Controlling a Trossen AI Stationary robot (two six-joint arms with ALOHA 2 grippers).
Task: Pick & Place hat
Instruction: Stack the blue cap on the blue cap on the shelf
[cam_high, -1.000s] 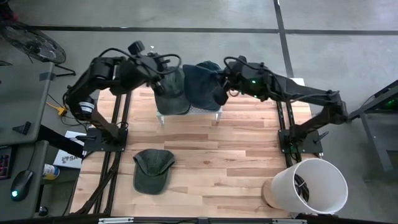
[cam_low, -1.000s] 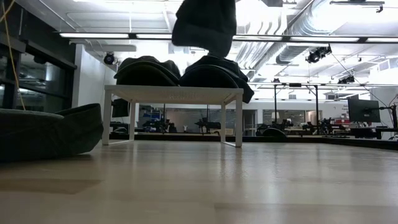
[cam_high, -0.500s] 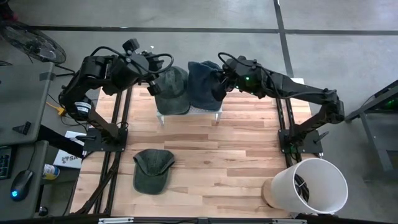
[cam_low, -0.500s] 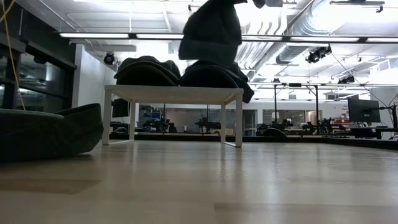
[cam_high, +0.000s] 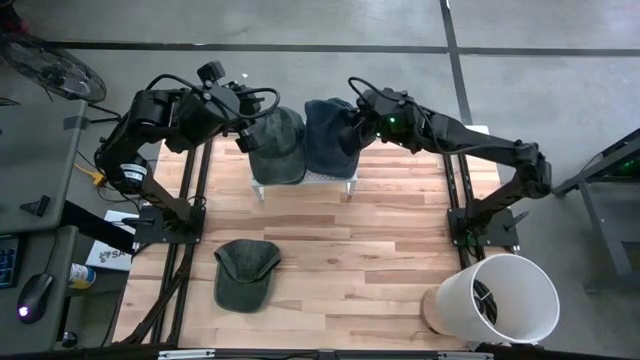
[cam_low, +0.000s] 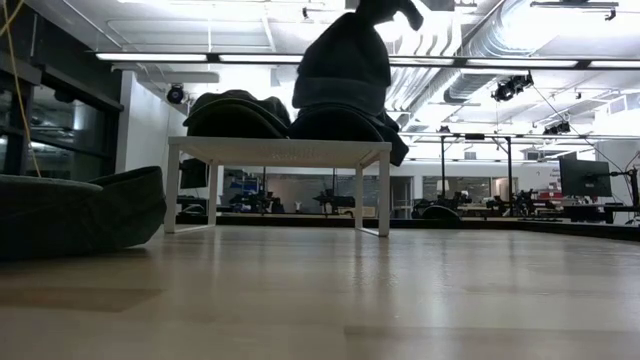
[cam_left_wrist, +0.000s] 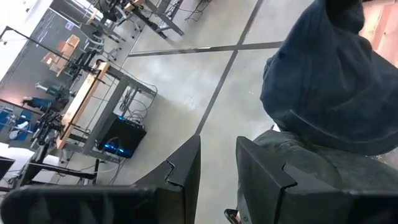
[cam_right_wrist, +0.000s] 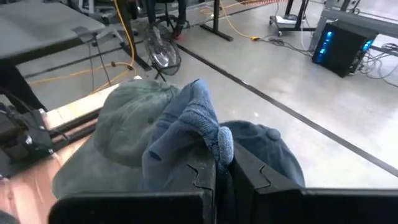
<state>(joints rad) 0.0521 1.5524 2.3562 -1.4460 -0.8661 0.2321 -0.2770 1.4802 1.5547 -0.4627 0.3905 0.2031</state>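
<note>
A small white rack (cam_high: 305, 181) stands at the table's far middle. A green cap (cam_high: 277, 146) lies on its left half and a dark blue cap (cam_right_wrist: 268, 138) on its right half. My right gripper (cam_high: 357, 122) is above the rack's right half, shut on another dark blue hat (cam_low: 345, 62) that hangs over the blue cap. My left gripper (cam_high: 243, 140) hovers just left of the green cap (cam_left_wrist: 323, 168), fingers a little apart and touching nothing. A second green cap (cam_high: 245, 272) lies on the table's near left. My right gripper pinches a bunched fold of the blue hat's cloth (cam_right_wrist: 205, 127) between its two fingers (cam_right_wrist: 245, 167), coming from the right, tilted a little downward. The hat hangs below the fingers, and its lower edge (cam_low: 340, 106) reaches the blue cap on the rack.
A white bucket (cam_high: 497, 300) stands at the table's near right corner. Bare wood lies between the rack and the near edge, right of the loose green cap. Both arms' bases stand at the table's left and right sides.
My right gripper has moved down over the rack and a little toward the far edge, lowering the blue hat until it meets the blue cap. My left gripper has barely moved and has stayed just left of the green cap.
</note>
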